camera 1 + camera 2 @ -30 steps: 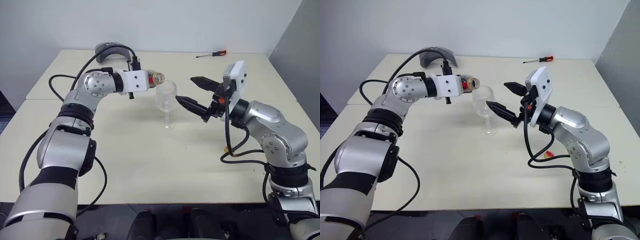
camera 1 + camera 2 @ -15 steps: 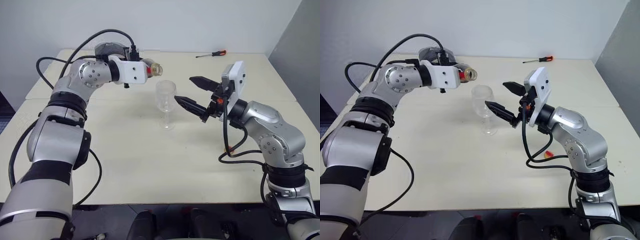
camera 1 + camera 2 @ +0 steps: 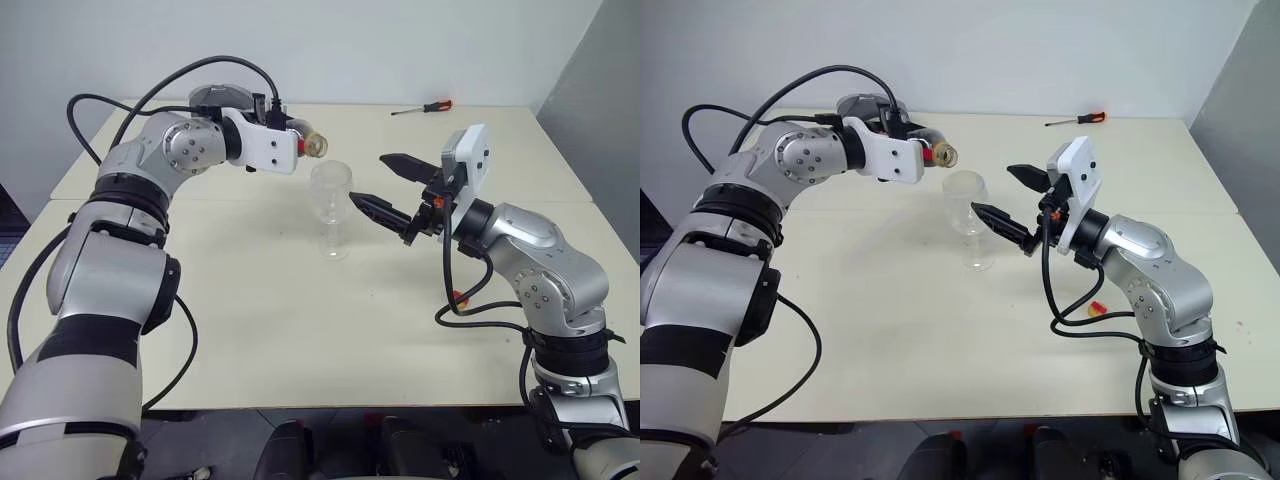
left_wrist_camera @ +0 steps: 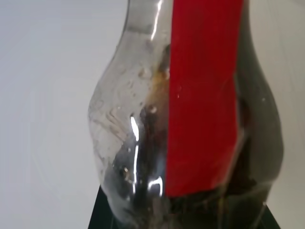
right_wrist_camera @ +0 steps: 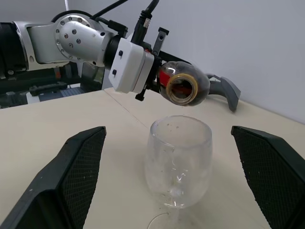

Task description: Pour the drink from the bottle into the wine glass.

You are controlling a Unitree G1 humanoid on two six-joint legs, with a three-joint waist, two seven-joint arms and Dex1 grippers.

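My left gripper [image 3: 298, 140] is shut on the bottle [image 3: 312, 143], a small clear one with a red strip label [image 4: 205, 95]. The bottle lies almost level, its open mouth [image 5: 183, 88] just above and behind the rim of the wine glass [image 3: 331, 195]. The dark drink [image 4: 257, 119] sits inside the bottle's body. The glass stands upright on the table, and I see no pool of liquid in its bowl [image 5: 180, 157]. My right gripper [image 3: 370, 178] is open, both fingers to the right of the glass and clear of it.
A screwdriver [image 3: 425, 107] with a red handle lies at the table's far right. A grey curved object [image 3: 215, 95] sits at the far left, behind my left arm. A small orange-red piece [image 3: 1095, 307] lies on the table [image 3: 300, 330] by my right arm's cable.
My left arm has risen and its wrist has rolled, lifting the bottle's mouth slightly up and away from the glass rim. The right gripper and the glass have not moved.
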